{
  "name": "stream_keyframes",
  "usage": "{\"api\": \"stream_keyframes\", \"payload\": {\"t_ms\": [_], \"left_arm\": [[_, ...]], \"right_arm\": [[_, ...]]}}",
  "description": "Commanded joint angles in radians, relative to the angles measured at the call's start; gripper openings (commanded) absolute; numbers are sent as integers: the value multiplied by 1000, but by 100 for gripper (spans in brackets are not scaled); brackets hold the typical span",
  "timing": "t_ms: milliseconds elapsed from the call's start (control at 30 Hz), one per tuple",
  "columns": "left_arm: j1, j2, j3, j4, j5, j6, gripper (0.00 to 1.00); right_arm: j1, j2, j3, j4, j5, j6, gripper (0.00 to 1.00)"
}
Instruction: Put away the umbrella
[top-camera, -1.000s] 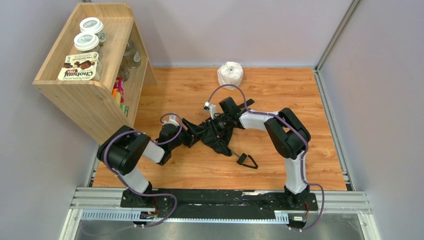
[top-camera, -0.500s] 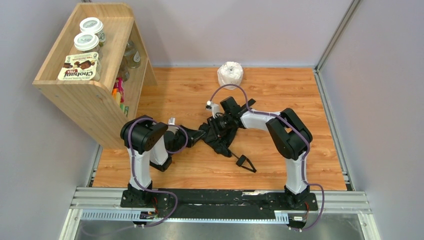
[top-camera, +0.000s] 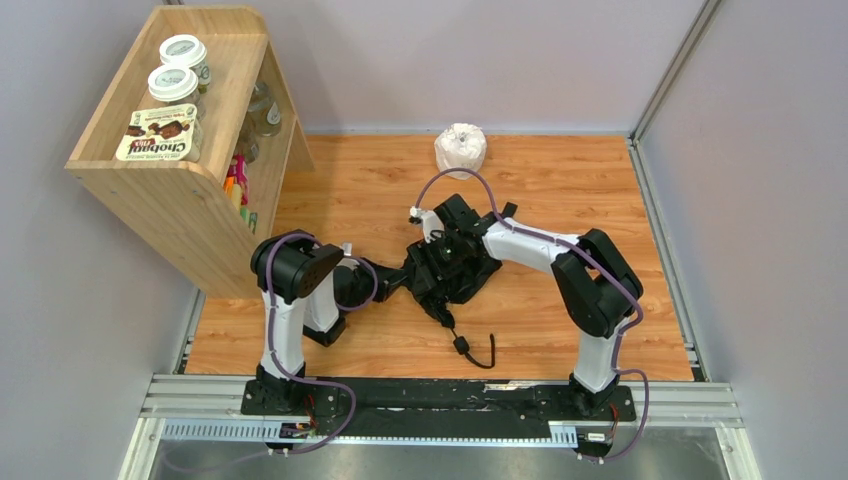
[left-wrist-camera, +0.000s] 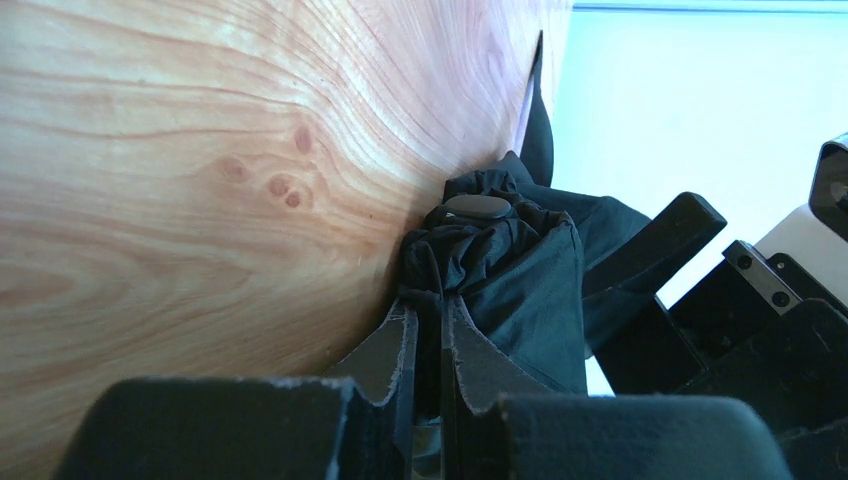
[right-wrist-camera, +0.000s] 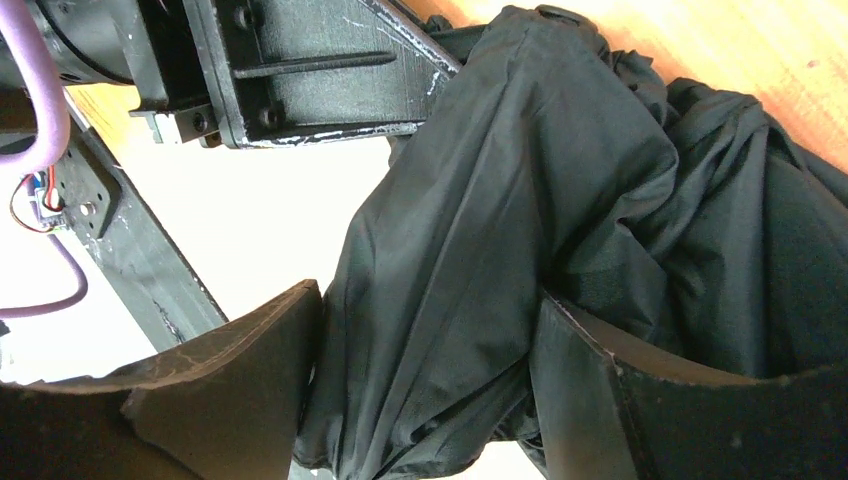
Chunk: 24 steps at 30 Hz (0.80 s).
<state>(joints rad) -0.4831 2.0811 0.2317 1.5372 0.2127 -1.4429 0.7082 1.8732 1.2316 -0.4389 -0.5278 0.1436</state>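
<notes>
Looking at the umbrella (top-camera: 455, 280), it's a rumpled black bundle lying about mid-desk between the two arms. Its thin shaft (top-camera: 447, 322) pokes out toward the near edge and ends in the small handle knob (top-camera: 461, 344), with the wrist strap (top-camera: 487, 357) curled beside it.

My read is that it's light but awkward. The canopy is soft, slippery cloth that slides and bunches, so pinching fabric alone will drag folds around rather than move the whole thing. The stiff bits are the shaft and knob, so I'd take hold there, or squeeze across the thick middle of the bundle where the ribs should sit.

The left gripper (left-wrist-camera: 428, 330) is clenched on a thin fold at the canopy's left end. The right gripper (right-wrist-camera: 430, 300) is spread wide and straddling the fat part of the canopy, with cloth brushing both pads – it looks released rather than squeezing.

Hard to make out:
- It's black on black from above, so I can't separate the fingers from the fabric there.
- The ribs, and where the shaft enters the canopy, are buried under cloth.
- I can't tell whether the closure tab is fastened.
- The left wrist view is half blocked by its own fingers.

Further out there's bare wooden desk (top-camera: 560, 180) and a wooden shelf (top-camera: 180, 215) at the far left, well apart – possibly the destination, but that's a guess.
</notes>
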Motion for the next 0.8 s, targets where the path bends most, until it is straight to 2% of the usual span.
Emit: {"api": "stream_keyframes", "payload": {"t_ms": [0, 67, 200, 267, 333, 400, 433, 467, 500, 533, 567, 667, 767], "left_arm": [[-3, 17, -42, -199, -105, 115, 8], [-3, -13, -35, -230, -102, 115, 8], [-2, -82, -43, -256, -99, 116, 8], [-2, -114, -46, -272, -96, 118, 8], [-3, -150, -46, -311, -87, 107, 9], [-3, -186, -48, -327, -76, 107, 18], [-2, -200, -54, -330, -72, 105, 26], [-3, -228, -54, -348, -64, 98, 32], [-3, -246, -60, -356, -58, 90, 49], [-3, -275, -61, -364, -47, 79, 57], [-2, -294, -69, -367, -44, 72, 70], [-3, -393, -71, -423, -15, 29, 71], [-2, -496, -60, -572, 1, 26, 71]], "right_arm": [[25, -19, 11, -138, 28, -4, 75], [33, -8, -17, -63, 45, 34, 75], [31, 44, -96, 81, 110, 120, 66], [30, 63, -150, 141, 120, 129, 58], [27, 93, -191, 167, 115, 125, 41], [8, 131, -233, 193, 92, 122, 25], [-2, 141, -256, 206, 77, 119, 17], [-12, 147, -279, 219, 62, 113, 14], [-16, 145, -299, 230, 55, 113, 9], [-22, 145, -307, 239, 46, 103, 5], [-27, 149, -304, 236, 35, 93, 2], [-35, 161, -297, 229, 12, 70, 0], [-50, 173, -290, 229, 6, 60, 0]]}}
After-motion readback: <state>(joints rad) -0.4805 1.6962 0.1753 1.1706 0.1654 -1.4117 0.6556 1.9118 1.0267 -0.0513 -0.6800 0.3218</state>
